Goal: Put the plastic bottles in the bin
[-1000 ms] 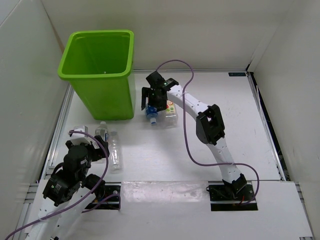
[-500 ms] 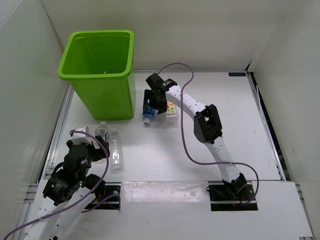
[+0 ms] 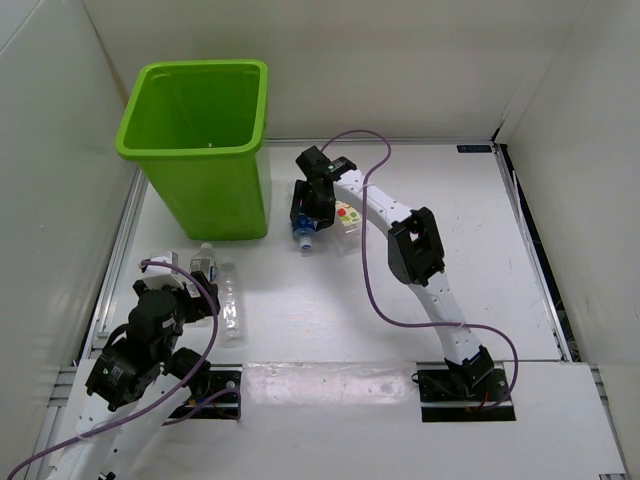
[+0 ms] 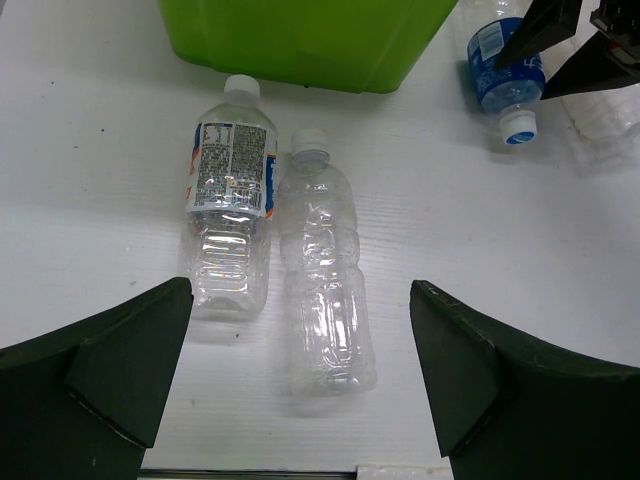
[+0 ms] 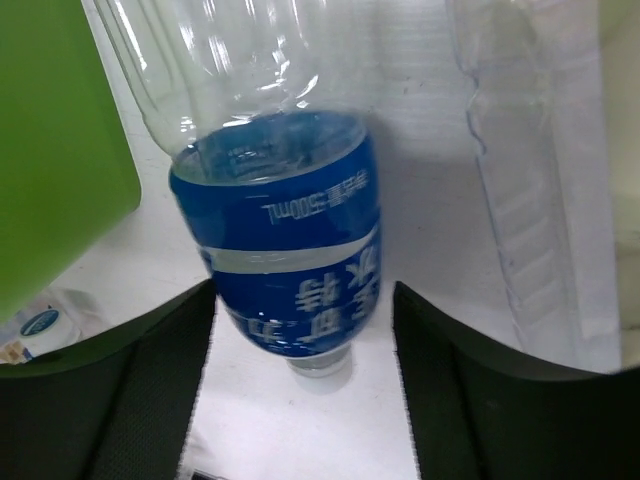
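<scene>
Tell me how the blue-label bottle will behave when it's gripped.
The blue-label bottle looks empty, so it is probably light. It lies on its side on the table and is round, so a nudge may roll it. Its thin clear walls would likely dent under a squeeze from the right gripper.

The white surface (image 3: pixel 480 260) carries the green bin (image 3: pixel 200 190), upright at far left. At near left two bottles lie side by side, caps toward the bin: a labelled bottle (image 4: pixel 228 215) on the left, a bare clear bottle (image 4: pixel 322 275) just beside it. Right of the bin lie a blue-labelled bottle (image 4: pixel 503 72) and a fruit-labelled bottle (image 3: pixel 348 214).
</scene>
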You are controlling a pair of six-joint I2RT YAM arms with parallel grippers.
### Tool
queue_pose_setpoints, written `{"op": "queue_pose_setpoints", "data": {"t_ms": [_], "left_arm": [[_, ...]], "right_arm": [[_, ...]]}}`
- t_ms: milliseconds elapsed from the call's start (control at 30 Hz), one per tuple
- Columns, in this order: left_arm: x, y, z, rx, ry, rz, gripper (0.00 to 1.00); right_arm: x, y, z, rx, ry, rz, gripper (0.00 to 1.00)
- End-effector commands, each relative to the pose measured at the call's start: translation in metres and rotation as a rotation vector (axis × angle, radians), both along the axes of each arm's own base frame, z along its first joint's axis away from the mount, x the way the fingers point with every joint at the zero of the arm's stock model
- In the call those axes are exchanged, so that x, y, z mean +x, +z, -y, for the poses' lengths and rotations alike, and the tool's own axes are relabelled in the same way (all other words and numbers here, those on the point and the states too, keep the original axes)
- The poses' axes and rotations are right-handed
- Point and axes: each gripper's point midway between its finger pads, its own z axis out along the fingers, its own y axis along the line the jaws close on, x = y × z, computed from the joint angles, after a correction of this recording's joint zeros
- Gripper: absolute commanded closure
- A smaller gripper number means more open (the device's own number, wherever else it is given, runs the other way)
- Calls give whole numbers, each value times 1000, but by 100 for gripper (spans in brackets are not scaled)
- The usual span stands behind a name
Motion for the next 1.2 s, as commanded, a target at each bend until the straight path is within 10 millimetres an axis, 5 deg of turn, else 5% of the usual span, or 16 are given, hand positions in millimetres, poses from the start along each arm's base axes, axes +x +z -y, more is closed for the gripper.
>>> {"op": "queue_pose_setpoints", "data": {"t_ms": [0,267,533,700,833,967,1167], "left_arm": [[4,1,5,-2,-16,2,0],[4,0,5,0,-18,-1,0],[4,0,6,-2,-19,0,0],[4,0,5,-3,-19,1,0],[4,0,5,2,-19,2,0],[4,0,5,-1,-20,5,0],[4,1,5,-1,-18,7,0]], "right_arm": [[0,0,-3,24,-28,-35,29],[0,1,-2,43,-20,-54,46],[-3,3,0,59,-12,-76,86],[-10,4,4,47,8,-77,100],[-14,3,7,37,19,-76,100],[-20,1,7,43,21,-111,70],[-34,-2,7,18,33,-146,58]]}}
